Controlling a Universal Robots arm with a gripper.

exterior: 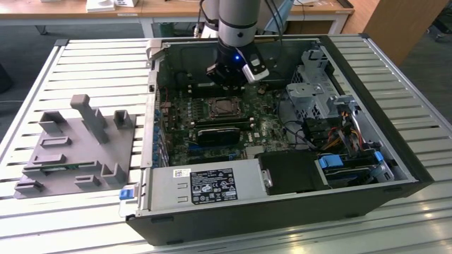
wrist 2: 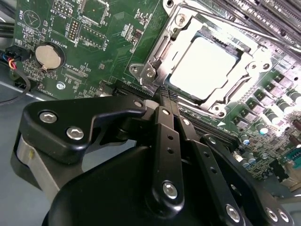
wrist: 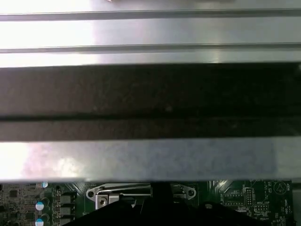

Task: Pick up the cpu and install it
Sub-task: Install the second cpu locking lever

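- The cpu (wrist 2: 203, 67) sits flat inside the metal-framed socket (wrist 2: 141, 70) on the motherboard (wrist 2: 99, 42).
- The claw (wrist 2: 164, 94) hangs just beside the socket, its fingers (wrist 2: 162, 122) pressed together and holding nothing.
- The open computer case (exterior: 395, 132) rests on the slatted desk (exterior: 84, 58).

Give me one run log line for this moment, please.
gripper: shut, holds nothing seen | position: above motherboard, beside socket | cpu: lying in socket | socket frame: open

Bright overhead glare on rails; interior dim.
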